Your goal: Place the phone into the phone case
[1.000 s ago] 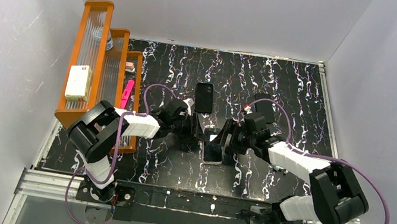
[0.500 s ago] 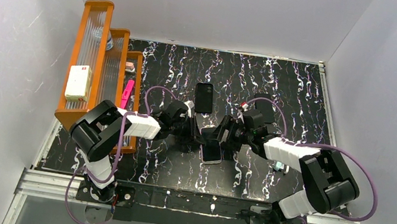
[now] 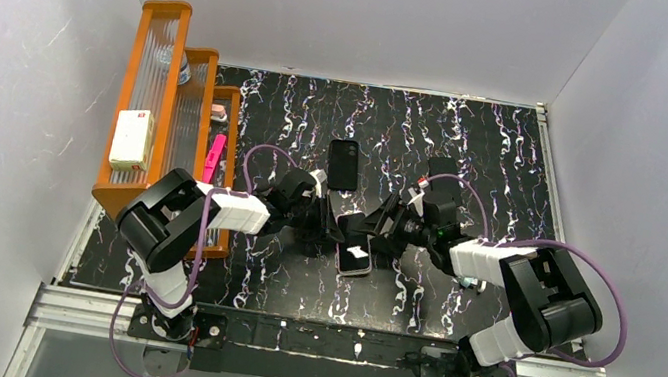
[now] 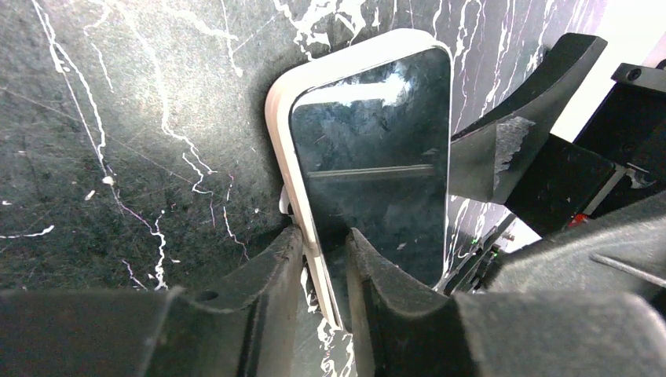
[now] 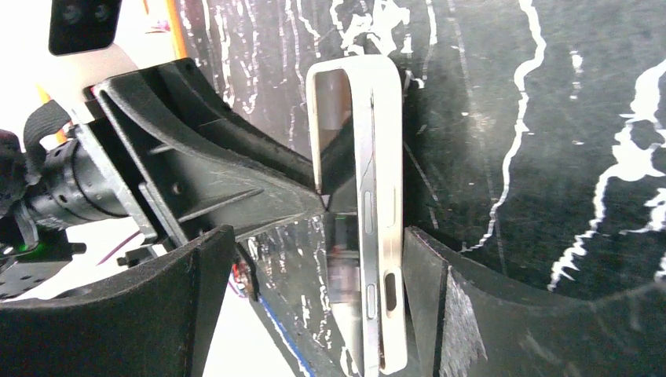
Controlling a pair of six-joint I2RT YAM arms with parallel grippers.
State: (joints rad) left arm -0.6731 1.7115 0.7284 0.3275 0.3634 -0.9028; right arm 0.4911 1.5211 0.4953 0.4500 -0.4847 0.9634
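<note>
The phone (image 4: 369, 157), with its glossy black screen, sits inside the pale pinkish phone case (image 4: 281, 110) at mid-table (image 3: 356, 256). My left gripper (image 4: 324, 236) is shut on the case's long rim, with one finger under the rim and the other on the screen. In the top view it (image 3: 332, 224) comes in from the left. The right wrist view shows the phone's metal side (image 5: 369, 228) and the case (image 5: 390, 236) edge-on, with a gap at the far end. My right gripper (image 5: 318, 236) stands open astride them, its right finger (image 5: 428, 275) beside the case.
A black-backed phone with a corner camera cutout (image 3: 344, 165) lies flat just behind the grippers. An orange stepped rack (image 3: 167, 15) stands at the left, holding a white box (image 3: 132, 138) and a pink item (image 3: 213, 157). White walls enclose the marbled black table.
My left gripper has closed down onto the case's rim. The right arm has swung its wrist further back and in toward the phone, and the phone has shifted slightly left.
</note>
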